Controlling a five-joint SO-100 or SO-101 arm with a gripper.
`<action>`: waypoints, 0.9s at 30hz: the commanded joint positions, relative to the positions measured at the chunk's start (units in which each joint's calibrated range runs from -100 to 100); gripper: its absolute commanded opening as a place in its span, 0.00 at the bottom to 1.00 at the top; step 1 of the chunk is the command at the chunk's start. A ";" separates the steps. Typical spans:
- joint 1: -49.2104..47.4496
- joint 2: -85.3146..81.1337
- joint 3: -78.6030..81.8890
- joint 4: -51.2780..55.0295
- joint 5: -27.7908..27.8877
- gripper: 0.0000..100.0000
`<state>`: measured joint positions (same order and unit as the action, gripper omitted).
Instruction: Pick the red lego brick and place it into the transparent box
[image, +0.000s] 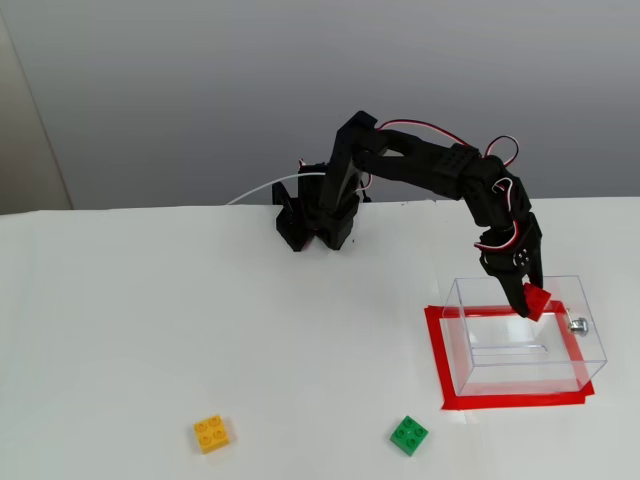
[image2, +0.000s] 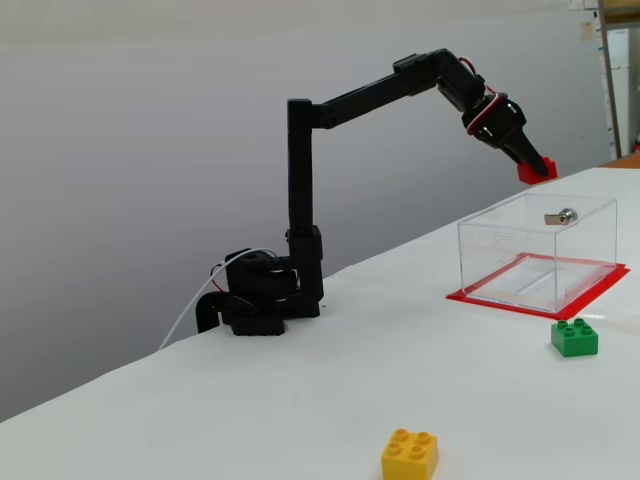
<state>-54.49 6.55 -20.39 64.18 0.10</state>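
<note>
A smooth white counter (image: 150, 330) meets a plain grey wall in both fixed views. The matte black pincer (image: 533, 300) (image2: 535, 167) is clenched on the red lego brick (image: 538, 301) (image2: 537, 169), a small glossy square block gripped at its tip and tilted. In a fixed view the brick hangs in the air above the open top of the transparent box (image2: 540, 250), clear of its rim. The box (image: 520, 335) is a thin-walled clear plastic rectangle with a small silver knob (image: 577, 324) at 3 o'clock on its side, and it sits inside a frame of red tape (image: 437, 360). Out on the counter, at 7 o'clock from the box, lies a studded green brick (image: 409, 435); well apart at 8 o'clock lies a yellow-orange brick (image: 212, 433). The jointed arm carries looping red and white wires (image: 430, 128).
</note>
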 joint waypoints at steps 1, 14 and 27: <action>-0.78 0.62 -2.58 0.22 -0.10 0.11; -1.45 1.72 -2.03 0.22 0.01 0.30; -1.52 1.30 -1.85 0.31 -0.10 0.19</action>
<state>-56.20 8.92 -20.39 64.18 0.10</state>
